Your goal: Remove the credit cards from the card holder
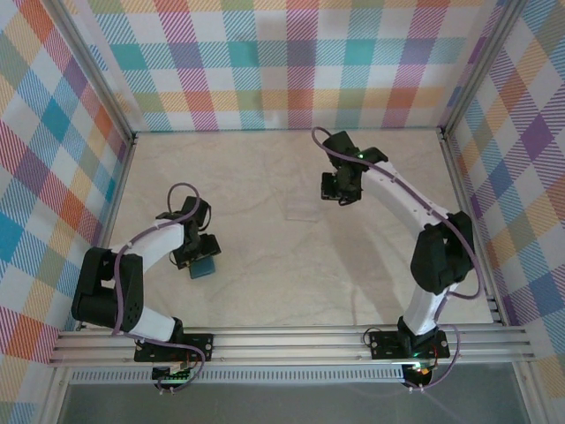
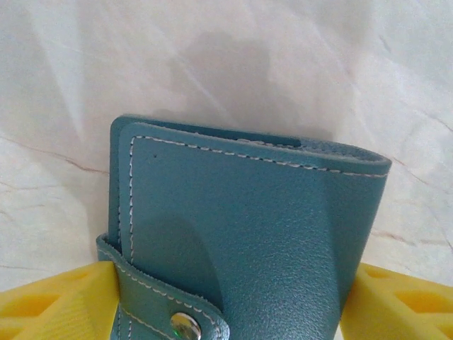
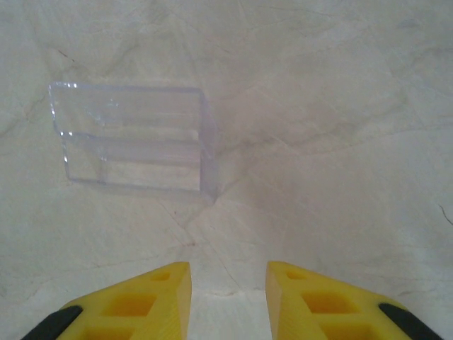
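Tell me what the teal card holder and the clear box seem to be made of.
Card holder: probably leather or faux leather, matte; pebbled grain, white stitching, metal snap. Clear box: likely rigid glossy plastic; see-through, bright edge glints.

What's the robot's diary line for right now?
left tool: around closed card holder, grip unclear | right tool: open, empty, near clear box

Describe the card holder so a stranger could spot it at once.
Start at the pale marbled table and follow the left arm to its tip. There, between the left pincer's yellow fingers, sits the card holder: a folded teal wallet with white stitching and a metal snap tab. Unlike it, the clear box ahead of the right pincer is colourless.
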Robot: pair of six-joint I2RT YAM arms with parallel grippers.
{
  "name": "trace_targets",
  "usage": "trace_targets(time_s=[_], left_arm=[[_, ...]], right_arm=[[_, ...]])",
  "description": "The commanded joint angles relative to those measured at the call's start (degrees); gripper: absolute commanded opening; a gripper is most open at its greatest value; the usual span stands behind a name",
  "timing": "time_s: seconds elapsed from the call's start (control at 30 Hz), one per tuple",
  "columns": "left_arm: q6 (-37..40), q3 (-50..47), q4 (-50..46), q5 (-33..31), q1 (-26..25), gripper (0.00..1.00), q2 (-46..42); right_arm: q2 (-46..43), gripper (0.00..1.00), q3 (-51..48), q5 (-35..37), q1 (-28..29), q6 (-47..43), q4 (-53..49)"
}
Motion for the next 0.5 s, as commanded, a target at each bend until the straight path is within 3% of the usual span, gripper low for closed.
trace_targets(time_s=[0.0,0.23,0.47], left_arm=[[0.14,-1.50,-0.01,5.55,-5.44,0.75,-1.09],[-4.40,3.06,-0.93,4.39,-18.78,0.70,1.30],[-9.42,14.01,-1.08,3.01,-31.78,0.72,11.70]], right_arm=[[-4.00,0.35,-4.05,1.04,-0.39,0.24,0.91],[-10.04,0.35,-11.87,0.69,-0.48,-1.18,2.98],[-14.60,0.34,-20.11,-2.32,-0.48,-2.31,6.51]])
